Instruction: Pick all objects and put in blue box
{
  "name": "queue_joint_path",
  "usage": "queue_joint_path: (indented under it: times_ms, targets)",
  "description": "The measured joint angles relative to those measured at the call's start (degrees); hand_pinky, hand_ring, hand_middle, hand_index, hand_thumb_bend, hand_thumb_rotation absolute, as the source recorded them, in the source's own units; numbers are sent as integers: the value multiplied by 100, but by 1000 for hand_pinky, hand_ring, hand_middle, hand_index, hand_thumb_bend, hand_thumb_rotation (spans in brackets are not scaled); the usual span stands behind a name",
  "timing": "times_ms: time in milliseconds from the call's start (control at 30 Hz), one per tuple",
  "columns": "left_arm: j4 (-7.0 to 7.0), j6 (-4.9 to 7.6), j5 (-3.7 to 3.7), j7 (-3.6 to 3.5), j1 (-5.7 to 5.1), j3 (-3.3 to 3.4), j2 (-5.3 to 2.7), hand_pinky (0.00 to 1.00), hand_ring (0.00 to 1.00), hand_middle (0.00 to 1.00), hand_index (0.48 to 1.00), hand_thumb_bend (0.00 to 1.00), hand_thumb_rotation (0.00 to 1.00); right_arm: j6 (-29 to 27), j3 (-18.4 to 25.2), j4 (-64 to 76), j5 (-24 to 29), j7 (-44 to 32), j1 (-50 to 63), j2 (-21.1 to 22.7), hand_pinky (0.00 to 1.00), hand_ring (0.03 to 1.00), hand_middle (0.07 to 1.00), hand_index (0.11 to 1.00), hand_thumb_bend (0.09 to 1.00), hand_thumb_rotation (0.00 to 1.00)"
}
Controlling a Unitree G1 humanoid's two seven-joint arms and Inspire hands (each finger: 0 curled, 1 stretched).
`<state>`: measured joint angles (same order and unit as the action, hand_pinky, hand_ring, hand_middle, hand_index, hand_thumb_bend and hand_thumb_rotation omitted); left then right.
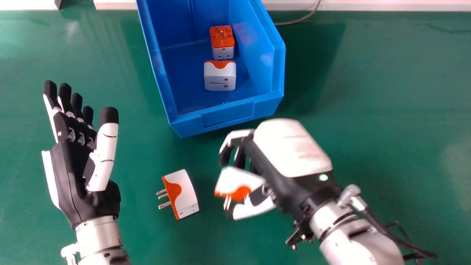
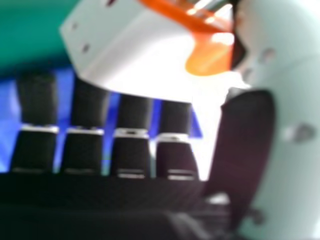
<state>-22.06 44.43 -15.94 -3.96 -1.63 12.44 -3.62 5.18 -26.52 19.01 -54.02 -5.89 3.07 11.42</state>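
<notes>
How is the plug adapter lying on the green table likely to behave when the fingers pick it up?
The adapter looks like hard plastic, so it should stay stiff. Its smooth casing may slip a little. Its boxy body would probably slide rather than roll, though the protruding metal pins could snag a finger.

The green table (image 1: 386,110) carries the blue box (image 1: 228,115) at its far edge, one white-and-orange travel adapter (image 1: 187,195) nearer, and seemingly a thin cable (image 1: 303,18) by that edge.

The fingers (image 2: 90,105) hold a white-and-orange plug adapter (image 2: 132,55).
</notes>
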Motion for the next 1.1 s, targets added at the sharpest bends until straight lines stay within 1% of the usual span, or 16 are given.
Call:
queue_joint_path:
  times_ms: [33, 133, 267, 367, 533, 600, 700, 767, 967, 1000, 1100]
  targets:
    - [-4, 2, 13, 13, 0, 1, 0, 1000, 1000, 1000, 1000, 671, 426, -49, 39, -4, 25, 108, 2, 2, 326, 393, 480, 531, 512, 1]
    - [-20, 10, 26, 44, 2, 1, 0, 1000, 1000, 1000, 1000, 671, 426, -222, 139, -14, 167, 421, 0, 1, 326, 393, 480, 531, 512, 1]
    - [-42, 29, 27, 51, 3, 1, 0, 1000, 1000, 999, 1000, 672, 431, -372, 236, -97, 246, 744, -9, -4, 334, 408, 484, 520, 510, 0]
    - [-45, 30, 27, 56, 5, -1, 0, 1000, 1000, 999, 1000, 672, 431, -543, 339, -142, 400, 934, -29, -2, 334, 408, 484, 520, 510, 0]
    - [-45, 30, 28, 68, 9, -14, 0, 1000, 1000, 998, 1000, 671, 434, -742, 536, -147, 418, 1125, -361, 28, 339, 418, 488, 514, 508, 0]
    - [-45, 30, 22, 68, 11, -19, 0, 1000, 1000, 998, 1000, 671, 434, -812, 622, -149, 418, 1164, -554, 38, 339, 418, 488, 514, 508, 0]
    - [-45, 30, -13, 53, 14, -22, 0, 1000, 1000, 998, 1000, 669, 434, -880, 711, -176, 403, 1258, -838, 47, 343, 427, 487, 509, 506, 0]
    - [-45, 30, -22, 52, 20, -21, 0, 1000, 1000, 998, 1000, 669, 434, -915, 763, -238, 354, 1323, -1053, 52, 343, 427, 487, 509, 506, 0]
    - [-45, 34, -19, 60, 86, -18, 4, 1000, 1000, 998, 1000, 665, 429, -921, 838, -350, 335, 1334, -1662, 67, 341, 433, 486, 510, 505, 0]
    - [-48, 37, -19, 68, 100, -13, 4, 1000, 1000, 998, 1000, 665, 429, -931, 840, -404, 247, 1346, -1801, 72, 341, 433, 486, 510, 505, 0]
    - [-87, 47, -17, 80, 163, -5, 4, 1000, 1000, 999, 1000, 662, 425, -995, 843, -746, 171, 1487, -2223, 49, 339, 438, 486, 510, 504, 0]
